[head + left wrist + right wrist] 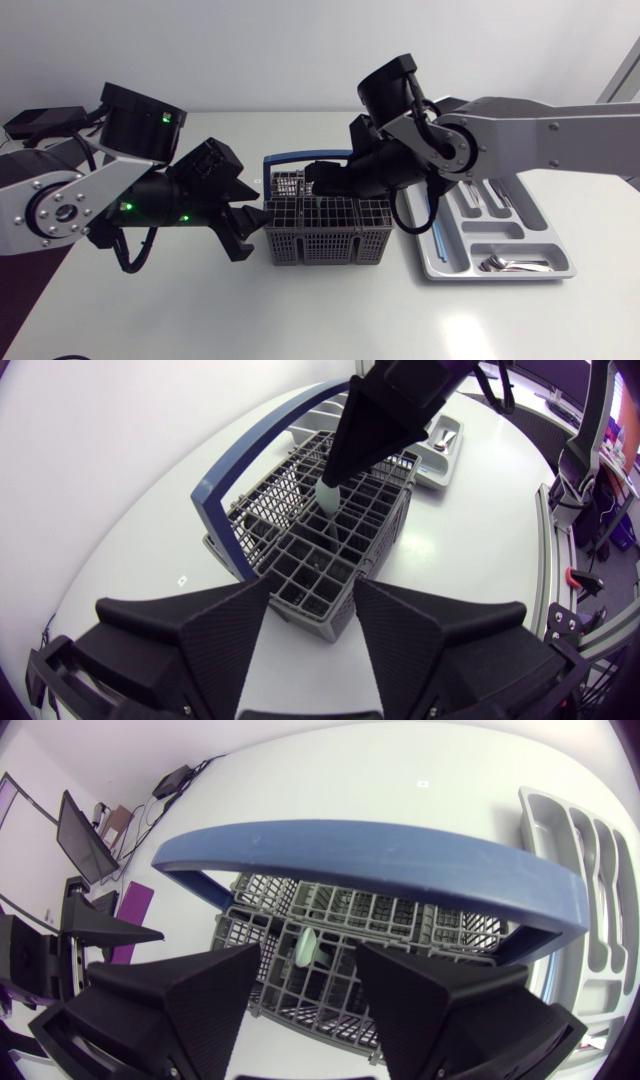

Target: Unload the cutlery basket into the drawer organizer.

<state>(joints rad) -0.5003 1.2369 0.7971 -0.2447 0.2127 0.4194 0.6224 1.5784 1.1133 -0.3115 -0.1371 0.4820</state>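
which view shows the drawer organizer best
Head view: nearly the whole drawer organizer shows, cutlery in its compartments, the right arm over its far corner. Left wrist view catches one end beyond the cutlery basket; right wrist view, only one side.

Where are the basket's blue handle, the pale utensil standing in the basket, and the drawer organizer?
blue handle [380, 860], right wrist view, middle of its arch.
pale utensil [327, 498], left wrist view, its upper end.
drawer organizer [500, 275], head view, near rim.

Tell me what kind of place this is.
Likely a robotics lab bench staging a kitchen chore: plain white table, grey mesh cutlery basket with blue handle, silver-grey compartmented drawer organizer.
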